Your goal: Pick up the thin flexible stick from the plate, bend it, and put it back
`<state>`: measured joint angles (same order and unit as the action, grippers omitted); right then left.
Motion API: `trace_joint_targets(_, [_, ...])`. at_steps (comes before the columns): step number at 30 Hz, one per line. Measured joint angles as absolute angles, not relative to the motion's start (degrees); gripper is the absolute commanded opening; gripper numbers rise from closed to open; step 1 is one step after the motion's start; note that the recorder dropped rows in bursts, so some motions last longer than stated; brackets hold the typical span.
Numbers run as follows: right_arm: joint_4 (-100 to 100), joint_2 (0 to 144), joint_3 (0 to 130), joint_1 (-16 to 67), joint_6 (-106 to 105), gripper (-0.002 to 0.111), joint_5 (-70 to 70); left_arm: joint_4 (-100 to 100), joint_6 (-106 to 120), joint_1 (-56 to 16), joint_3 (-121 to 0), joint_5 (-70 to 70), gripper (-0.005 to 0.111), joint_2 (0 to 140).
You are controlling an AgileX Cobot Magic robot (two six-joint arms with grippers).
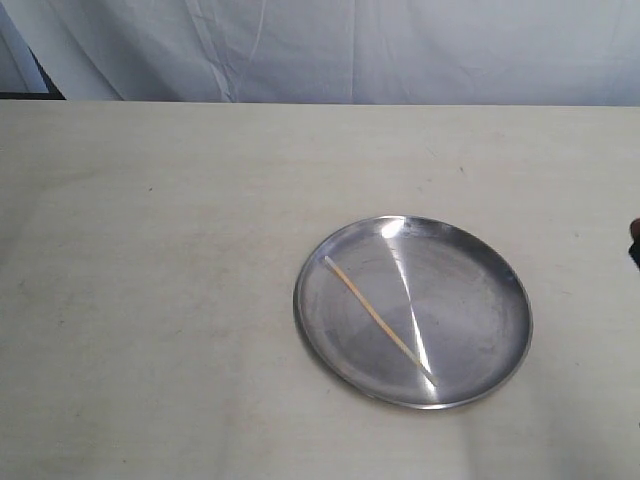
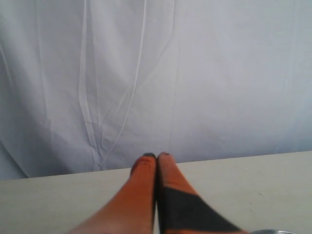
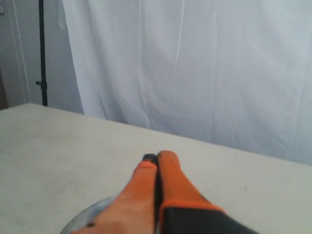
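Well, the thin flexible stick (image 1: 378,318) lies diagonally in the plate (image 1: 490,290), far-left to near-right, nearer the right gripper (image 3: 157,158); both it and the left gripper (image 2: 156,157) are pinched closed, empty.

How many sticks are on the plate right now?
1. The stick lies straight on the plate, slanting from near its upper-left rim toward its lower rim in the exterior view. Nothing covers the plate, so none seems hidden.

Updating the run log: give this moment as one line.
stick: on plate | left hand: shut, empty | right hand: shut, empty
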<state>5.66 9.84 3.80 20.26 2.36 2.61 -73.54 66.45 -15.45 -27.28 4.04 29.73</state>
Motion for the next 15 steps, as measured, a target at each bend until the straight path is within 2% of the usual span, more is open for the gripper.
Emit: trace_joint_targets(15, [5.7, 9.8, 0.1, 20.3, 2.4, -0.001, 5.3, -73.4, 66.4, -15.4, -27.3, 6.4, 0.000, 29.7])
